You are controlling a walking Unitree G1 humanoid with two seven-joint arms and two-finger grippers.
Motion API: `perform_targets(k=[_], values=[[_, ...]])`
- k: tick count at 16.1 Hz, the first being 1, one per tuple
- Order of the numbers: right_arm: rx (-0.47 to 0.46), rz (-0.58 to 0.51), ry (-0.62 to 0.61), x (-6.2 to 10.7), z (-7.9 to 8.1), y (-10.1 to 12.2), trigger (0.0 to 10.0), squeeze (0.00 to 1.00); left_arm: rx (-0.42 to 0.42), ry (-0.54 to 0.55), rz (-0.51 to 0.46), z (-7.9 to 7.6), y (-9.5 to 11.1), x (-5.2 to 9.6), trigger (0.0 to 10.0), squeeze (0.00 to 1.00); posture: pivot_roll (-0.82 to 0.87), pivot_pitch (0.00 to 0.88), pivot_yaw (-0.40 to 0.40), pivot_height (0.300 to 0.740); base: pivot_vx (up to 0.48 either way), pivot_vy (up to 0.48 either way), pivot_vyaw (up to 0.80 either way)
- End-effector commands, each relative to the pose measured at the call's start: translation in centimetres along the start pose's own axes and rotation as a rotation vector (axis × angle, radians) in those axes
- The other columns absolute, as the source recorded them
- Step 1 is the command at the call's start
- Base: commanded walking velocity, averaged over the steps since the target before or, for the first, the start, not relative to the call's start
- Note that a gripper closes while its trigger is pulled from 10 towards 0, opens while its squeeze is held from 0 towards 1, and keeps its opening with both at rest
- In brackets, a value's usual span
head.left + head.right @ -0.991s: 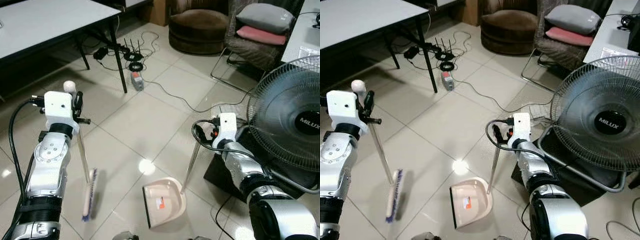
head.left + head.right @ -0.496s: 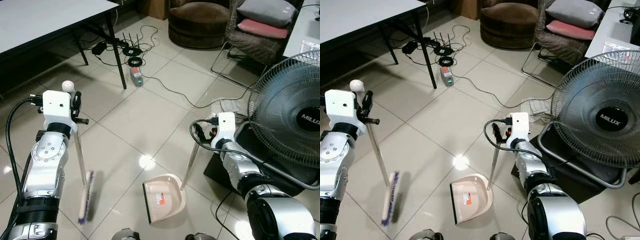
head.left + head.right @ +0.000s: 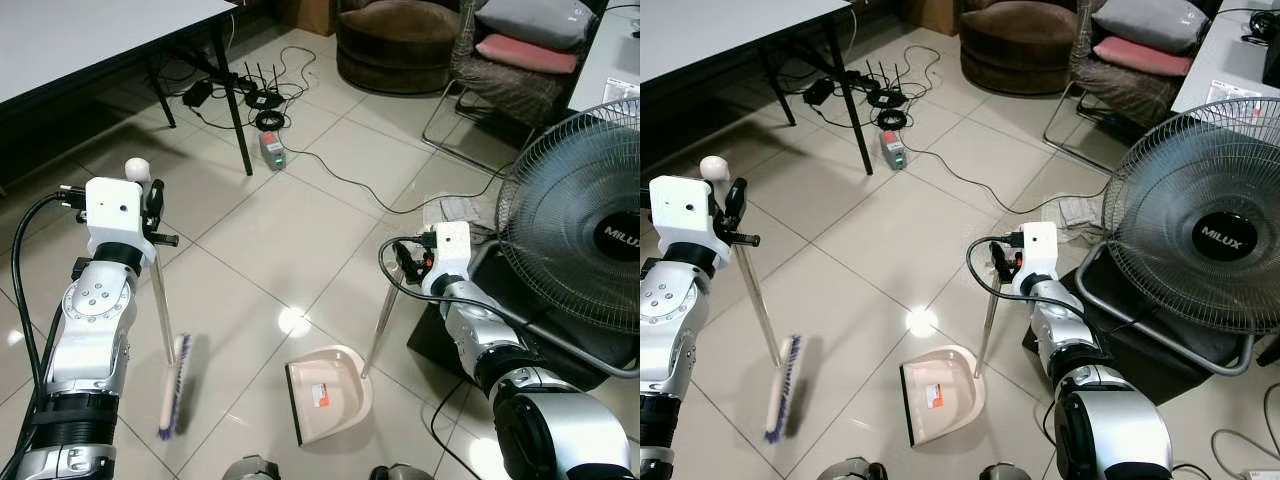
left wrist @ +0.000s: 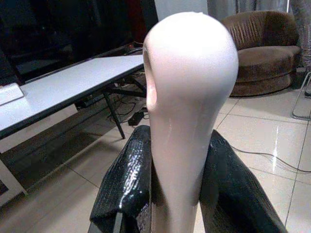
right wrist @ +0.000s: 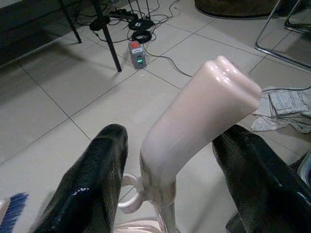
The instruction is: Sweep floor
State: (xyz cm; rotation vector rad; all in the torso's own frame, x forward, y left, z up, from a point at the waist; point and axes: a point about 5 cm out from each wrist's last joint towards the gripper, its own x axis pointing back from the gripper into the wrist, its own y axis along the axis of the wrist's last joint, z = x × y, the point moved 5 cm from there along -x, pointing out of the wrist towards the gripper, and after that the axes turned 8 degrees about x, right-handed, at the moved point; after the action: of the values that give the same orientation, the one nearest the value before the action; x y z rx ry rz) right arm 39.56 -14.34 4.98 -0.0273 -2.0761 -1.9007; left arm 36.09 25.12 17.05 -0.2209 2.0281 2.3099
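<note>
The left gripper (image 3: 150,205) is seen at the middle left of the left eye view, clamped on the upper end of the broom handle (image 3: 162,305). In the left wrist view the rounded pale knob of the handle (image 4: 189,102) is held between the two black fingers (image 4: 124,184), which press against both its sides. The handle runs steeply down from the gripper, leaning slightly toward the lower right, to the broom head (image 3: 173,387) on the tiled floor (image 3: 270,240) at the lower left of the frame. The long axis of the head is laid nearly up and down the frame, with blue bristles along its right side.

The right gripper (image 3: 412,268) is seen at the middle right, holding the top of the dustpan handle (image 3: 381,325). In the right wrist view the pale grip (image 5: 194,126) stands between the black fingers (image 5: 92,179); a gap shows on either side, so the hold is judged loose rather than tight, though this cannot be confirmed. The dustpan (image 3: 328,392) rests on the floor at the lower centre, its open mouth turned toward the lower left.

The broom head lies to the left of the dustpan, well apart, with bare tile between them. The coming stroke is judged to turn on this: the head would need to be drawn rightward across the frame toward the pan mouth. The left arm is the nearer to the broom head.

No debris can be made out on the floor. A fan (image 3: 585,230) stands close beside the right arm, and cables (image 3: 340,180) trail across the tiles above.
</note>
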Motion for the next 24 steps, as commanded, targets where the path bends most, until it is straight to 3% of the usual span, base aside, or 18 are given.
perform_targets(k=[1,15,19,22,23,24], values=[[0.001,0.016,0.006,0.1,0.1,-0.5,0.0,0.0,-0.015,-0.012,-0.04,-0.2,1.4,-0.2,10.0,0.0,0.03,0.113,0.022,0.74,0.0,0.0,0.0],[0.0,0.015,0.004,0.1,0.0,-0.5,0.0,0.0,-0.011,-0.012,-0.033,-0.3,1.2,-0.1,10.0,0.0,0.02,0.117,0.017,0.74,0.0,0.0,0.0],[-0.045,-0.046,-0.053,0.2,-1.1,0.7,0.0,0.0,0.002,-0.003,-0.027,-0.3,0.7,0.1,10.0,0.0,-0.04,0.074,0.026,0.74,0.0,0.0,0.0],[-0.013,-0.129,-0.079,0.9,-2.3,2.1,0.0,0.0,0.03,-0.106,0.035,-3.0,-0.9,0.7,10.0,0.0,-0.07,0.06,0.045,0.74,0.0,0.0,0.0],[0.002,-0.159,-0.093,1.6,-2.7,2.9,0.0,0.0,0.096,-0.121,0.075,-3.8,-1.6,0.9,10.0,0.0,-0.08,0.059,0.055,0.74,0.0,0.0,0.0],[-0.001,-0.175,-0.14,2.6,-3.6,3.7,0.9,0.0,0.149,-0.117,0.071,-4.5,-1.3,0.9,10.0,0.0,-0.09,0.06,0.064,0.74,0.0,0.0,0.0]])
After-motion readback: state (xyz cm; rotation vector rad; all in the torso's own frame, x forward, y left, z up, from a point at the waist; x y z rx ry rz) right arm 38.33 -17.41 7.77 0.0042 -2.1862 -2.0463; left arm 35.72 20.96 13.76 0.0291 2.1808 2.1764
